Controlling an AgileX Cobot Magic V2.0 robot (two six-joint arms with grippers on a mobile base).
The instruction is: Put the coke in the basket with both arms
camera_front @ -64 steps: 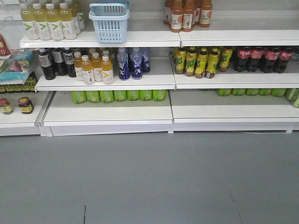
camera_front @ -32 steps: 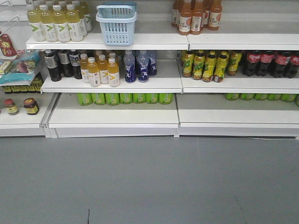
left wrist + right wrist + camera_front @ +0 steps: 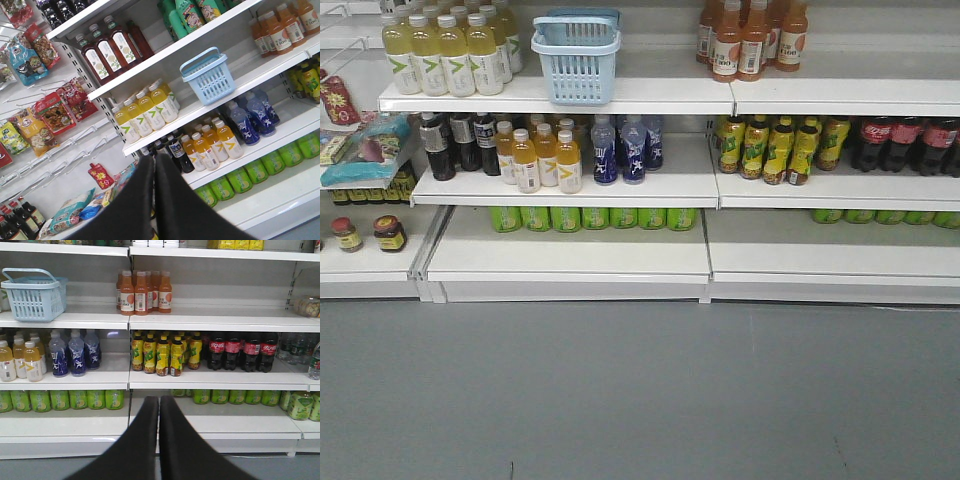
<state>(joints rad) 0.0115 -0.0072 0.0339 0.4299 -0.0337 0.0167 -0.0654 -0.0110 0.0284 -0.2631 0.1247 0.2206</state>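
Basket [image 3: 576, 70] beside pale bottles [image 3: 445, 58], perhaps juice

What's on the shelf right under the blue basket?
Below the basket stand orange-yellow drink bottles and blue-labelled bottles. More bottles line up behind those front rows, but the front ones mostly cover them.

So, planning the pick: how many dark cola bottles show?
4 dark cola bottles, side by side on the middle shelf, right of the yellow-labelled bottles; more may hide behind.
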